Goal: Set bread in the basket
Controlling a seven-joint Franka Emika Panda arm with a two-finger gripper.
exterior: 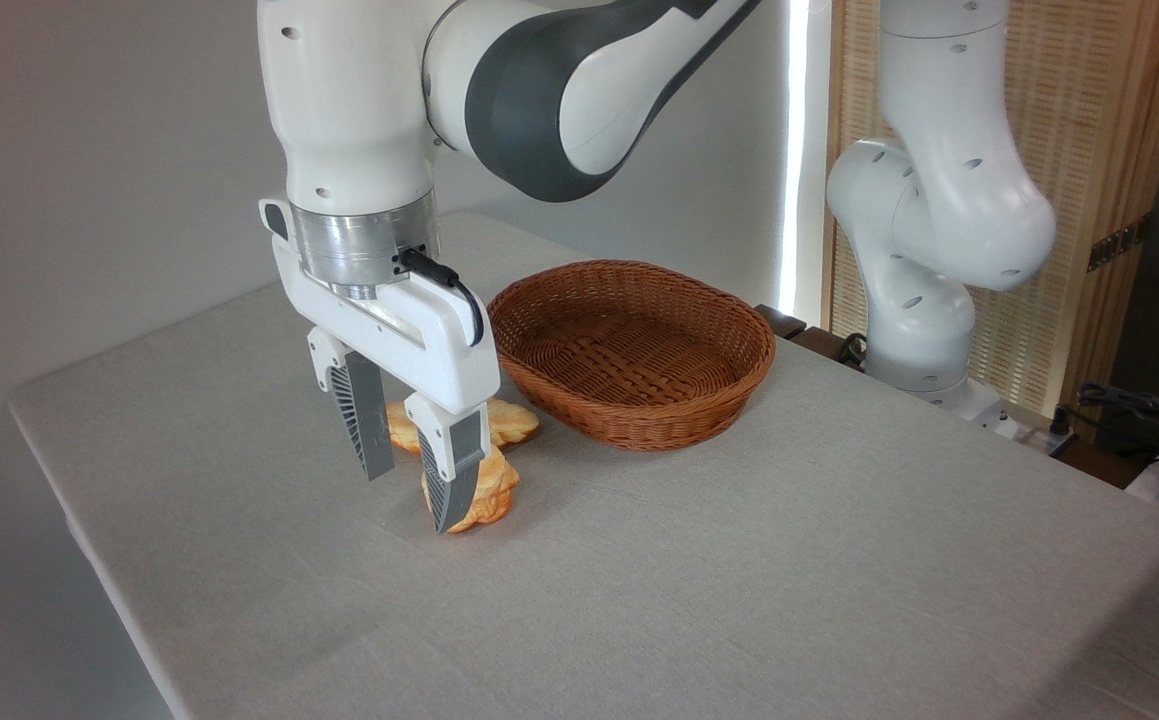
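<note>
Gripper [411, 498] low over the grey-clothed table [739, 560], fingers spread, nothing pinched. Knotted orange bun [487, 495] on the cloth, left and in front of the wicker basket [631, 350], just behind the gripper's right finger; contact unclear. Flatter pale leaf-shaped bread [504, 424] between bun and basket, close to the basket's rim. Basket holds nothing.

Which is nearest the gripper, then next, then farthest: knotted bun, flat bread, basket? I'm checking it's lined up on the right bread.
From the gripper:
1. Knotted bun, right at the fingers' tips, just right of them.
2. Flat bread, behind the fingers, partly hidden.
3. Basket, farther back and right, empty.
</note>
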